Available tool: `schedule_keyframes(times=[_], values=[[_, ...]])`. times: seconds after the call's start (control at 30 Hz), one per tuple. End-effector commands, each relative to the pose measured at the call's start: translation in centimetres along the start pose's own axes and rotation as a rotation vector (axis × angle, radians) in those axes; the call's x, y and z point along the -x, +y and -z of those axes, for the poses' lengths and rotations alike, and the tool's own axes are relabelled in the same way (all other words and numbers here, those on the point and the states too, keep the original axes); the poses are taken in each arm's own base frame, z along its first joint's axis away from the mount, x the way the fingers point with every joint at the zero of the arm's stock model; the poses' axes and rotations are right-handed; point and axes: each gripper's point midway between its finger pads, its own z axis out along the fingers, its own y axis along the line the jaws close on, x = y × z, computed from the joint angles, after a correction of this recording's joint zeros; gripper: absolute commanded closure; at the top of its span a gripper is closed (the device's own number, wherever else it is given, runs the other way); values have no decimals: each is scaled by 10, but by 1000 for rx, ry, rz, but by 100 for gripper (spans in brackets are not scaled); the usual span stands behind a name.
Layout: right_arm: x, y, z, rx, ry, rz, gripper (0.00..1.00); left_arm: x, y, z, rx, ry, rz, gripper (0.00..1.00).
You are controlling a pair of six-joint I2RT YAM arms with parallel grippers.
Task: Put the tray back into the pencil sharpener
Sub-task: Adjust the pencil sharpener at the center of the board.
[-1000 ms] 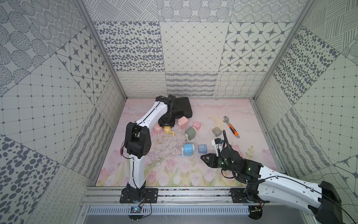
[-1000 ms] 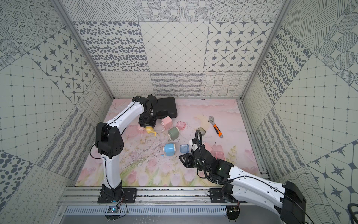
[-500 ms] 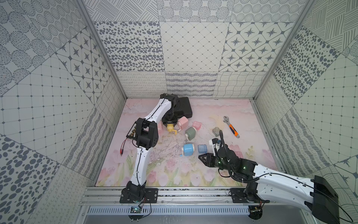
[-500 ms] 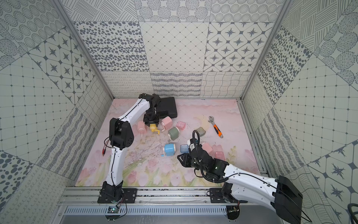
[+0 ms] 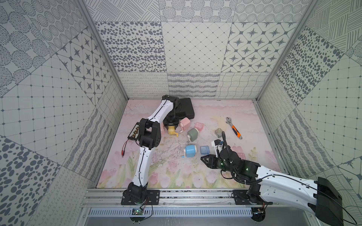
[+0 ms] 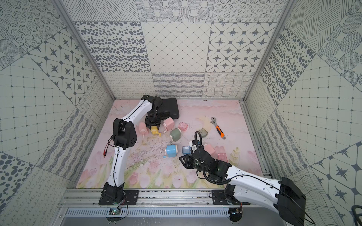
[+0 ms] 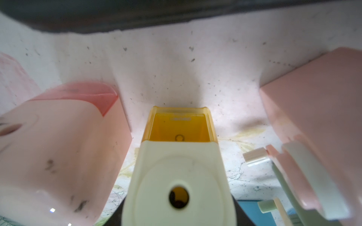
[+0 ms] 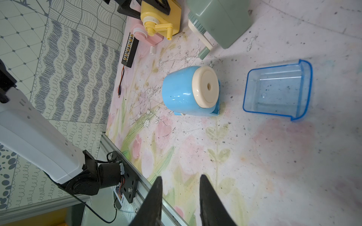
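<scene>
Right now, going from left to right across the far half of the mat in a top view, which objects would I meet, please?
Black connector strip → yellow sharpener → green sharpener → grey tray → wrench.

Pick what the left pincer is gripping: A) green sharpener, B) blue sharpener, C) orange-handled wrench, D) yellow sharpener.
D: in a top view the left pincer is closed on the yellow sharpener, whose cream face fills the left wrist view.
</scene>
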Motion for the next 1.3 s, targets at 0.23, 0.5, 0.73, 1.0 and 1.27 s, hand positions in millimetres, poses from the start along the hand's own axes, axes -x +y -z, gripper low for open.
schedule_keyframes(times=[0.23, 0.5, 0.73, 1.0, 1.27], values=[[8, 6, 8, 12, -28, 13, 66, -10, 11, -7, 25, 61, -14, 61], [10, 5, 14, 11, -41, 12, 65, -6, 10, -6, 24, 42, -28, 59], [11, 2, 21, 2, -51, 25, 59, -4, 10, -6, 23, 33, -40, 52], [11, 1, 23, 1, -54, 26, 56, -1, 8, 0, 8, 11, -52, 30], [13, 0, 28, -5, -67, 26, 55, 6, 8, 17, 8, -66, -67, 27]])
